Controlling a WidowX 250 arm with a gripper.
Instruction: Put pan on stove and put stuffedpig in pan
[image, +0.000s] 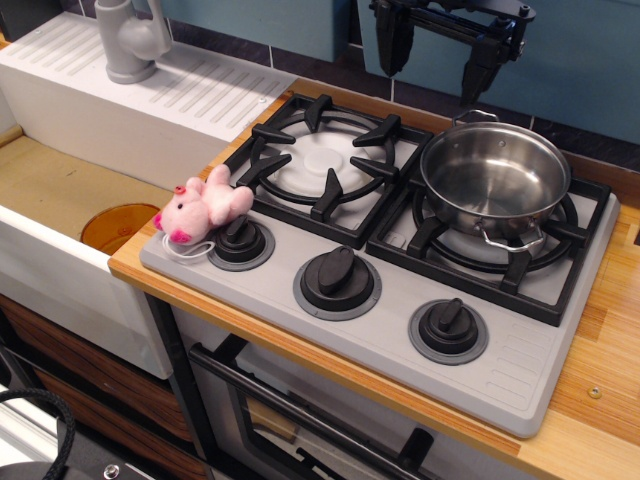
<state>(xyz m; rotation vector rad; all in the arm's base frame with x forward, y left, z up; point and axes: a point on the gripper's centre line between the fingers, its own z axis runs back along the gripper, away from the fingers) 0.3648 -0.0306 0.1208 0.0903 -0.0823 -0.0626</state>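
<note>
The shiny steel pan (495, 180) stands upright on the right burner of the grey stove (500, 350); it is empty inside. The pink stuffedpig (200, 207) lies on the stove's front left corner, touching the left knob (240, 240), its white string loop hanging at the stove's edge. My gripper (438, 62) hangs open and empty at the top of the view, above and behind the pan, its two black fingers (393, 45) spread wide apart.
The left burner (325, 155) is bare. A white sink (60, 200) with an orange bowl and a grey faucet (130, 40) lies to the left. Wooden counter (600, 400) borders the stove on the right. A blue tiled wall stands behind.
</note>
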